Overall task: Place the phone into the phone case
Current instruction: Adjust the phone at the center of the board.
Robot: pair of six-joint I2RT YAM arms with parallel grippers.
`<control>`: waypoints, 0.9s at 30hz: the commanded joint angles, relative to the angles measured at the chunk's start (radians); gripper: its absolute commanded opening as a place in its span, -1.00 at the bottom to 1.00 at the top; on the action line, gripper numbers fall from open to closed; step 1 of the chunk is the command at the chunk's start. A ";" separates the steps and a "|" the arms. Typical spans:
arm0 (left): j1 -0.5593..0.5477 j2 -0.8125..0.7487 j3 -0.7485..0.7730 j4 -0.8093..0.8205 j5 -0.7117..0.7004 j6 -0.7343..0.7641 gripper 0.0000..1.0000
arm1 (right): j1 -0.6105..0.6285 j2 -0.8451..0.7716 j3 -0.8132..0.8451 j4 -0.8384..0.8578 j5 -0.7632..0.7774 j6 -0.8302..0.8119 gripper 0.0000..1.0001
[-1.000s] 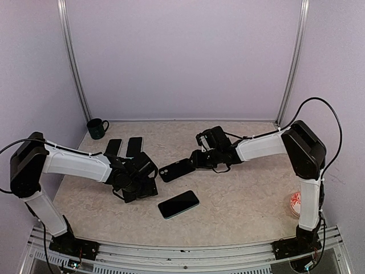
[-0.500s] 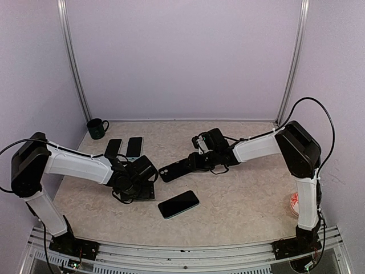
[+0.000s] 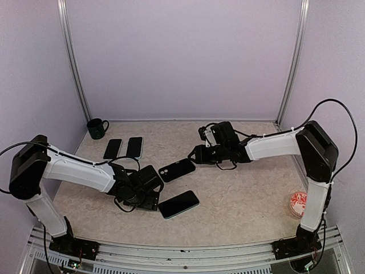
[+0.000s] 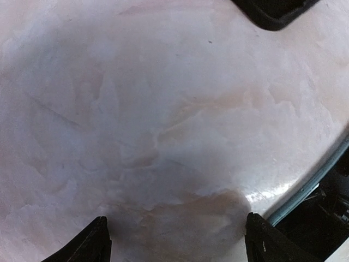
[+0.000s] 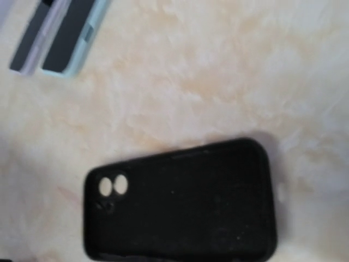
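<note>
The black phone case (image 3: 177, 169) lies flat mid-table, camera holes to the left. The dark-screened phone (image 3: 178, 204) with a light blue edge lies in front of it. My left gripper (image 3: 149, 197) sits low over the table just left of the phone. In the left wrist view it is open (image 4: 180, 243) over bare table, with the phone's edge (image 4: 327, 218) at the right and a corner of the case (image 4: 272, 11) at the top. My right gripper (image 3: 197, 155) hovers just right of the case, apart from it. The right wrist view shows the case (image 5: 180, 207) with no fingers on it.
Two more phones (image 3: 113, 148) (image 3: 134, 146) lie side by side at the back left, also in the right wrist view (image 5: 60, 33). A dark green mug (image 3: 97, 128) stands in the back left corner. A red and white object (image 3: 295, 204) sits near the right edge.
My right gripper has lifted off the case's end. My left gripper has moved only slightly. The case and the phone have not moved.
</note>
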 commanded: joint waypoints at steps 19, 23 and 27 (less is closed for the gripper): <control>-0.102 0.137 0.126 0.119 0.259 0.195 0.61 | 0.084 -0.731 -0.494 -0.413 0.003 -0.027 0.99; -0.117 0.188 0.185 0.123 0.286 0.216 0.61 | 0.148 -0.823 -0.551 -0.448 0.020 0.039 0.99; -0.132 0.253 0.236 0.125 0.312 0.217 0.60 | 0.196 -0.844 -0.562 -0.472 0.058 0.079 0.99</control>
